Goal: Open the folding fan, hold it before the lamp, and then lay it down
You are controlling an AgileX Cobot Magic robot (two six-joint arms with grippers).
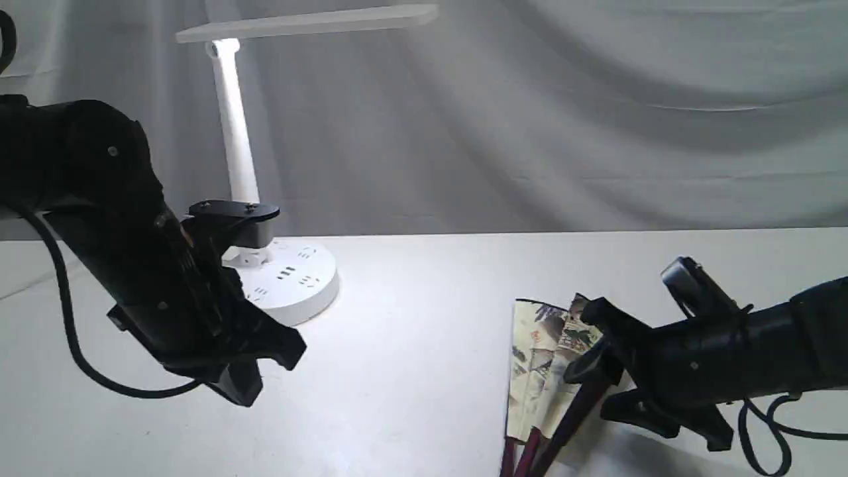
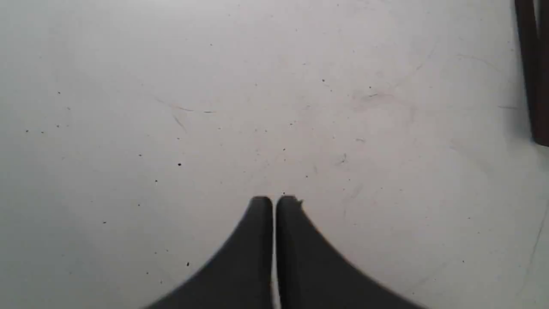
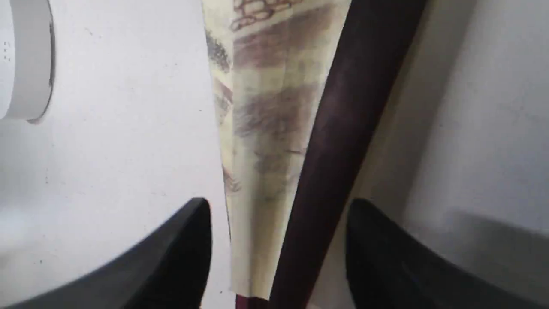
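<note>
The folding fan [image 1: 540, 358] lies on the white table at the front right, spread only a few pleats wide, its maroon ribs pointing toward the front edge. My right gripper [image 1: 599, 371] is open and low over it. In the right wrist view its two fingers [image 3: 193, 240] straddle the cream painted paper [image 3: 266, 128] and a dark guard stick [image 3: 343, 128], and I cannot tell whether they touch them. The lamp [image 1: 235, 132] stands at the back left, lit, its bar head overhead. My left gripper [image 1: 271, 371] hangs shut and empty in front of the lamp's base [image 1: 298, 285].
A grey draped cloth [image 1: 563, 119] closes off the back. The left wrist view shows the shut gripper [image 2: 274, 199] over bare speckled table [image 2: 171, 107], with a dark stick [image 2: 534, 64] at one edge. The lamp's round base [image 3: 25, 60] shows in the right wrist view.
</note>
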